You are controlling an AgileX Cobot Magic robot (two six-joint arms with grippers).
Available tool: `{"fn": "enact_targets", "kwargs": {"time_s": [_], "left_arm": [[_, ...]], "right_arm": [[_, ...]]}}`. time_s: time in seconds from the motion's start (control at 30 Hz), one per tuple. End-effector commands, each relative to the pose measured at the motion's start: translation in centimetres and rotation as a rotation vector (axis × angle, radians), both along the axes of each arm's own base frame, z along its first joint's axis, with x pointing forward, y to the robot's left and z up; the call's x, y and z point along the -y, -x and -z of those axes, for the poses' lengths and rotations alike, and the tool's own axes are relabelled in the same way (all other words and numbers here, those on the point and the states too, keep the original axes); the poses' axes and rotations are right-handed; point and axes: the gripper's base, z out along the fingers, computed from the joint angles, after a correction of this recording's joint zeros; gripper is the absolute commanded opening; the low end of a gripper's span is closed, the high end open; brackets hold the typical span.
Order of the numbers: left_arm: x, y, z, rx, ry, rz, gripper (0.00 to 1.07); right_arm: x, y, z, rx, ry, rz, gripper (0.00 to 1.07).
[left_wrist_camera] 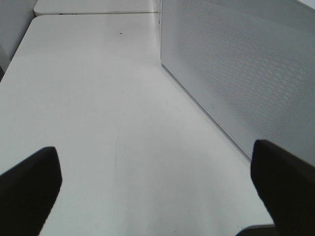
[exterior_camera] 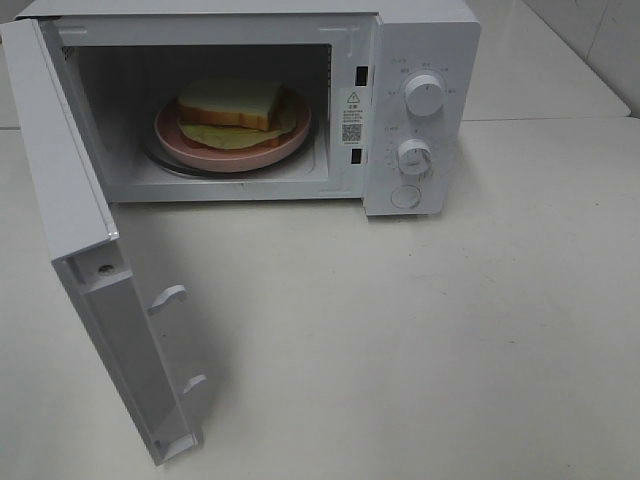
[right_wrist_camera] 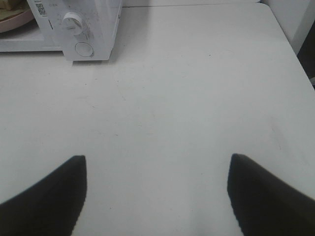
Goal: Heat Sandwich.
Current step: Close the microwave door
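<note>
Exterior high: white-bread sandwich (exterior_camera: 232, 103) (tan crust, lettuce).

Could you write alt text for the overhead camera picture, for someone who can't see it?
A white microwave stands on a white table with its door swung wide open toward the camera. Inside, a sandwich lies on a round pink plate. Two knobs sit on its right panel.

We see a white microwave (exterior_camera: 420, 120), a pink plate (exterior_camera: 200, 155), a white-and-tan sandwich (exterior_camera: 228, 103), and a white tabletop (exterior_camera: 420, 330).
</note>
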Motion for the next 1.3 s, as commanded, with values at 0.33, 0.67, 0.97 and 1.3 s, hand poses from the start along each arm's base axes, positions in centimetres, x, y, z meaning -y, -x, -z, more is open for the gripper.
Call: {"fn": "enact_targets", "kwargs": {"time_s": [0.33,0.67,0.97,1.3], "left_arm": [[0.1,0.0,-0.7,0.042,0.023,-0.001,1.06],[0.0,-2.8,-2.1,0.083,0.026,-0.016,0.81],[-0.2,-5.8,-1.8,-0.012,0.013,-0.027,0.22],[-0.5,-9.1,0.8,0.074,-0.002,-0.05,0.0]], "right_arm": [[0.0,0.3,0.0,0.031,0.001,0.004,0.76],[0.0,0.3,0.0,0.031,0.001,0.003,0.76],[0.0,0.3,0.0,0.031,0.001,0.003,0.76],[0.0,0.3,0.0,0.031,0.001,0.003,0.76]]}}
